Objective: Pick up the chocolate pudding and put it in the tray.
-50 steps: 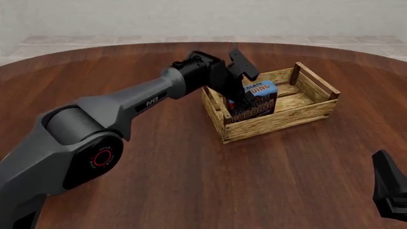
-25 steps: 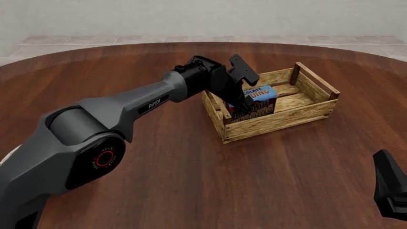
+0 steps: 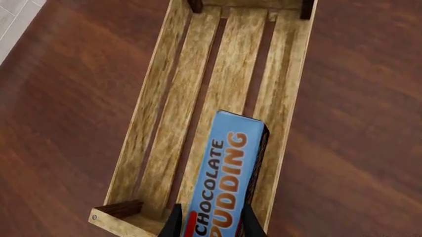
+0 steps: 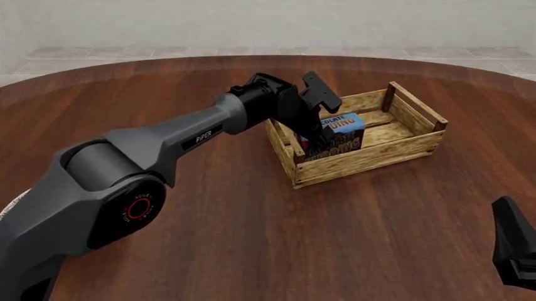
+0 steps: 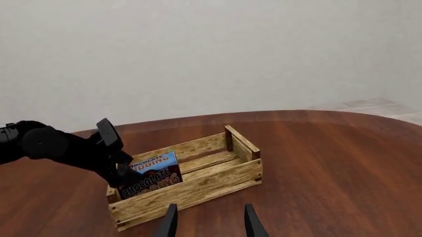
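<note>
The chocolate pudding (image 4: 342, 125) is a small carton with a blue top and brown front. It stands inside the left end of the tray (image 4: 368, 160), a light wooden slatted crate. My left gripper (image 4: 313, 137) reaches over the crate's left wall and is shut on the carton's near end. In the left wrist view the pudding (image 3: 228, 168) lies over the tray's slats (image 3: 228, 74), between the fingertips of the left gripper (image 3: 211, 228). My right gripper (image 5: 209, 223) stands open and empty, far from the tray (image 5: 191, 190) and pudding (image 5: 150, 173), at the front right (image 4: 511, 251).
The crate sits on a round dark wooden table (image 4: 251, 238), right of centre and angled. Pale floor tiles (image 4: 125, 53) and a plain wall lie beyond the table's far edge. The left arm (image 4: 167, 144) stretches diagonally across the table's left half.
The left gripper lowered the pudding into the tray's left end during the first half second. Since then nothing has visibly moved. The right arm stayed still.
</note>
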### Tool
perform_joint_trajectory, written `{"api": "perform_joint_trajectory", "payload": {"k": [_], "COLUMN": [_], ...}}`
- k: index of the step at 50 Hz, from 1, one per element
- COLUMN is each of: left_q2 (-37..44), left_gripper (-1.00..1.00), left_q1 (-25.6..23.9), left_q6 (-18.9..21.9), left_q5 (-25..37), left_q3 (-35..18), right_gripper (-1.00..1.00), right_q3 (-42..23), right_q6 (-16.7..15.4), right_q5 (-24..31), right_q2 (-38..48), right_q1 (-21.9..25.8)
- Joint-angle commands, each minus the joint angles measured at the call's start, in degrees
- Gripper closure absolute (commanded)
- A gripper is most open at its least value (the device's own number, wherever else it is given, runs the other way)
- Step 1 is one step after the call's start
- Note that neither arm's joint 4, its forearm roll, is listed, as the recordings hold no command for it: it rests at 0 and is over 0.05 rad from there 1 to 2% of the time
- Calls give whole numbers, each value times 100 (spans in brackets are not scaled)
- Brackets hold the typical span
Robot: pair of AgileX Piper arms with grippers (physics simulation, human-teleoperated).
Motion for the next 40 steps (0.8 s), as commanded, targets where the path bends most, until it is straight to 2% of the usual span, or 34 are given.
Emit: {"api": "perform_joint_trajectory", "payload": {"k": [1,19,29,30,40], "left_q2": [112,156,173,164,166], "left_gripper": [100,100,100,-100,-100], "left_q1": [24,34,83,190,131], "left_q6": [129,149,254,390,310], "left_q5": [26,76,37,-76,-5], "left_q3": [88,132,80,81,96], "right_gripper": [-100,-100,-100,-100,-100], "right_q3": [-3,89,-69,-67,42], "right_q6": [1,-7,-2,-1,5], "right_q5": [2,-71,86,84,-20], "right_q2": [0,0,2,2,0], "right_q1": [3,27,28,30,32]}}
